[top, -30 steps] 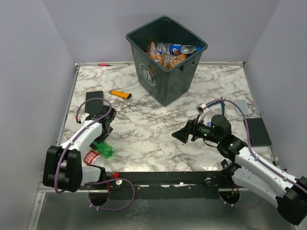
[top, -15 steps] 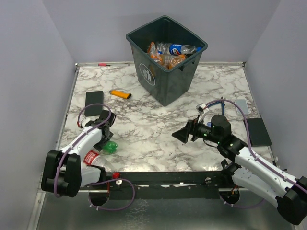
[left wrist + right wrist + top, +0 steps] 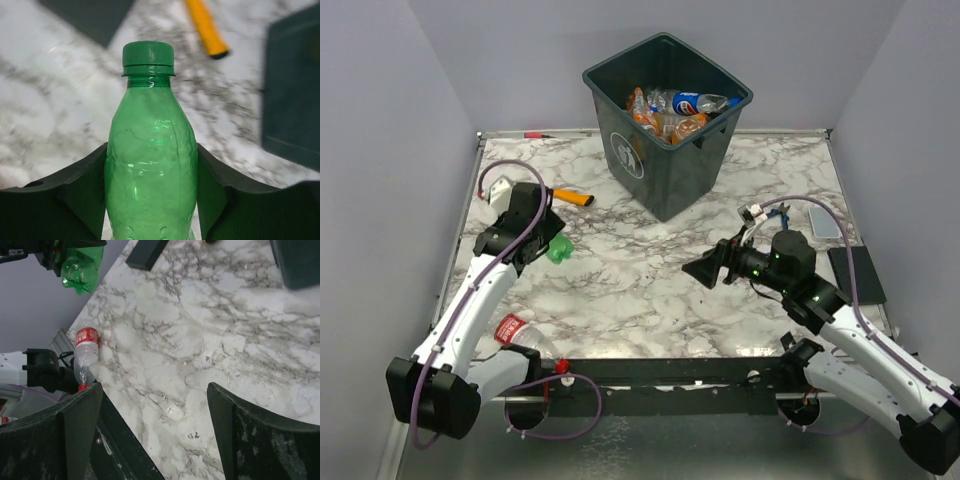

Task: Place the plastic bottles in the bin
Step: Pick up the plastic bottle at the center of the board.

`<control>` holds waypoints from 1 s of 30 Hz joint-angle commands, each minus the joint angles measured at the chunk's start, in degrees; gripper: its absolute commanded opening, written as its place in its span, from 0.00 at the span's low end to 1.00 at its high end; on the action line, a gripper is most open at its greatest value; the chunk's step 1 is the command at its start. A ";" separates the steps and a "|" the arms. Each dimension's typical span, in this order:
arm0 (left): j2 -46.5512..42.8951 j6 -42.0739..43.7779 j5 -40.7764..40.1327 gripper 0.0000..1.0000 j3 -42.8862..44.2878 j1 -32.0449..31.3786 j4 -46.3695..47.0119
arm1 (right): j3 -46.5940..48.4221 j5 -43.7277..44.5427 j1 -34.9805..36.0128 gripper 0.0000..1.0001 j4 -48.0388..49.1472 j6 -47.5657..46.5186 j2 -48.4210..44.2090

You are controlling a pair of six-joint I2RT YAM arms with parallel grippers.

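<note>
Largest first: the table (image 3: 620, 290), white marble with grey veins, carrying everything. At its far middle the bin (image 3: 655, 165), dark green-grey, upright, with a white figure logo on the near-left wall, filled almost to the rim with plastic bottles (image 3: 670, 110) of clear and orange plastic, one with a blue label. Then the two arms: left arm (image 3: 470, 300) stretched over the left part of the table, right arm (image 3: 850, 335) reaching from the near right corner toward the middle. Left fingers (image 3: 70, 195) clamped on the body of a green bottle (image 3: 150, 150), one pad on each side, green cap on and pointing away from the wrist; bottle held off the table surface, near the left edge, well apart from the bin. Right fingers (image 3: 75, 435) wide apart with nothing between, hovering over bare marble at the right middle. Along the right edge a flat black pad (image 3: 858, 273), and just beyond it a small grey flat thing (image 3: 825, 222). At the near left edge, lying on its side, a clear bottle (image 3: 525, 338) with red label and red cap, close to the base of the left arm, not yet in the bin. Smallest: an orange-handled tool (image 3: 572, 197) on the table between the left fingers and the bin.
</note>
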 commanded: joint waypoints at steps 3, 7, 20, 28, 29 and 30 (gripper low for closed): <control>-0.98 29.86 16.55 0.18 12.33 -9.57 19.20 | 8.06 6.41 0.48 0.89 -7.13 -5.77 -3.79; 0.92 43.25 25.61 0.19 16.28 -14.88 25.44 | 9.18 8.78 0.45 0.90 -7.59 -5.46 -6.66; -13.31 70.77 47.78 0.21 -13.68 -26.90 55.02 | 6.43 6.69 0.44 0.91 1.60 2.31 -13.63; -22.10 68.21 46.86 0.19 -27.40 -30.39 71.31 | 13.01 1.07 1.38 0.87 4.33 4.62 -3.86; -22.12 68.23 46.34 0.19 -27.58 -31.02 71.31 | 13.62 1.66 1.97 0.88 4.55 4.31 -2.74; -22.12 68.49 46.02 0.19 -27.86 -31.44 71.31 | 14.36 2.47 2.72 0.88 4.52 4.10 -1.48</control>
